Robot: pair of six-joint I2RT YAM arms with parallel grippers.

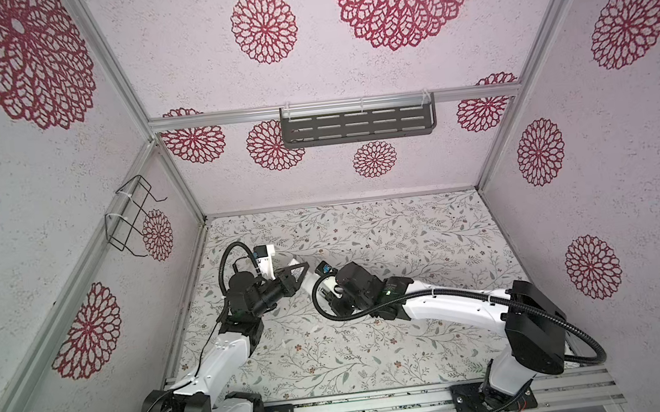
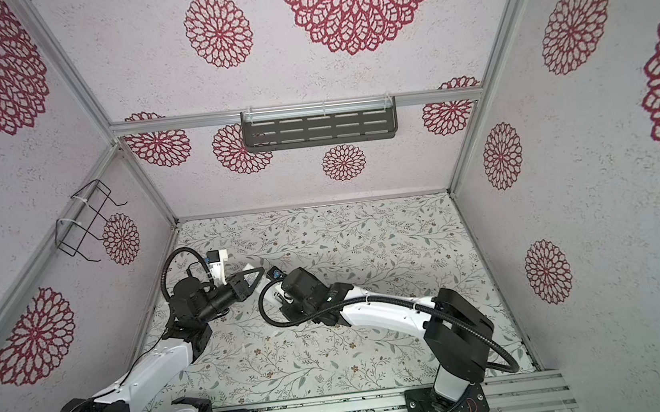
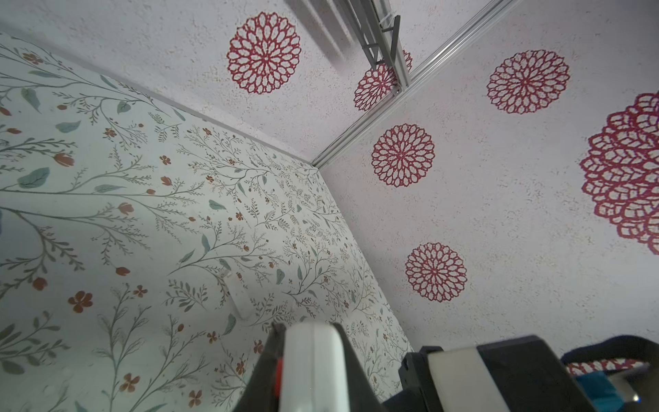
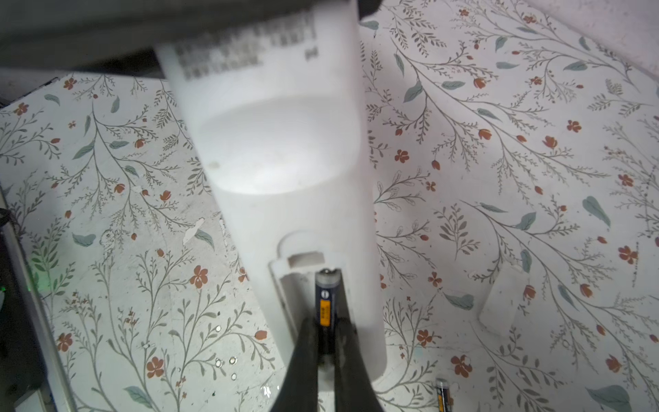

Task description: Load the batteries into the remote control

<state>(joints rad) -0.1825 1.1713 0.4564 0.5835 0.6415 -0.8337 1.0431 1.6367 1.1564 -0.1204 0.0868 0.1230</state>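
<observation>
left gripper (image 3: 308, 335): black jaws clamped across the remote, narrow gap filled by its white body; left of centre in a top view (image 1: 300, 273).
remote (image 4: 281, 149): long, slim, white; plain back facing up, blurred grey print near the far end, a shallow oval dip at mid-length; a red spot on its edge in the left wrist view (image 3: 313, 371); spans from left gripper to right gripper, mid-table (image 1: 310, 289).
recess (image 4: 306, 281): open, no lid on it; one channel bare, the other taken by the battery.
battery (image 4: 325, 306): dark, slim, orange label, silvery tip close to the recess's end wall; fully seated or not, cannot tell.
right gripper (image 4: 326, 356): closed tight on the battery, one black finger each side.
spare battery (image 4: 443, 394): lying on the table (image 4: 535, 160) near the remote's near end, partly cut off by the frame.
cover (image 4: 499, 303): small white plate, flat on the table, apart from the remote.
rack (image 1: 133, 215): black wire, on the left wall.
shelf (image 1: 357, 122): dark, slotted, on the back wall.
in the way: right wrist and cable (image 1: 315, 300) hide recess and right gripper in both top views.
</observation>
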